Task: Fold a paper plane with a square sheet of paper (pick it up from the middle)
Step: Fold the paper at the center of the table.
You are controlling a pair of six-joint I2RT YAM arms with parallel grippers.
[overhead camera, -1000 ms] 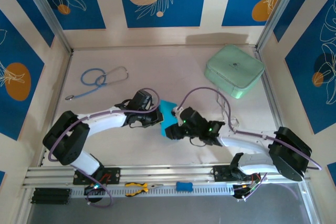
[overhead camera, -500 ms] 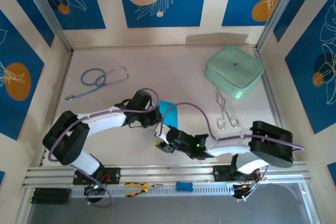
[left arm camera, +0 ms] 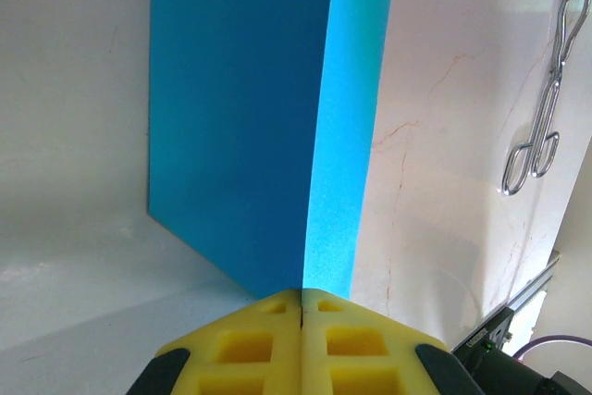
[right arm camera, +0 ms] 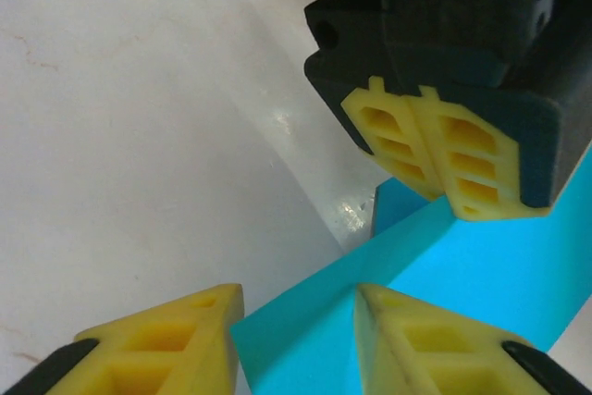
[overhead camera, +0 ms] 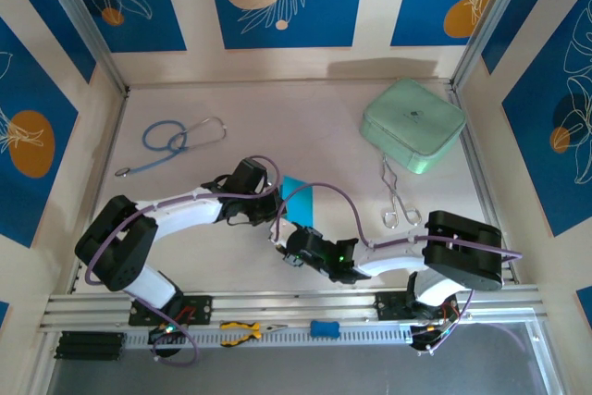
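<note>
The square sheet of paper (overhead camera: 301, 199) is bright cyan-blue, folded along a crease, and stands up off the table mid-scene. My left gripper (overhead camera: 276, 206) is shut on the crease; in the left wrist view its yellow pads (left arm camera: 302, 295) meet on the fold and the paper (left arm camera: 240, 117) stretches away from them. My right gripper (overhead camera: 287, 243) sits just nearer than the paper, open. In the right wrist view one corner of the paper (right arm camera: 388, 284) pokes between its spread fingers (right arm camera: 296, 307), with the left gripper's pads (right arm camera: 444, 159) clamped on the paper above.
A mint-green case (overhead camera: 413, 124) sits at the back right, metal tongs (overhead camera: 398, 196) lie in front of it, and a blue-tubed stethoscope (overhead camera: 176, 141) lies at the back left. Yellow pliers (overhead camera: 242, 330) and a small blue block (overhead camera: 324, 327) rest on the near rail.
My right arm has pulled back from the paper's right side toward the near edge and left, uncovering the tongs. The paper now shows as a smaller four-sided strip. The left arm has barely moved.
</note>
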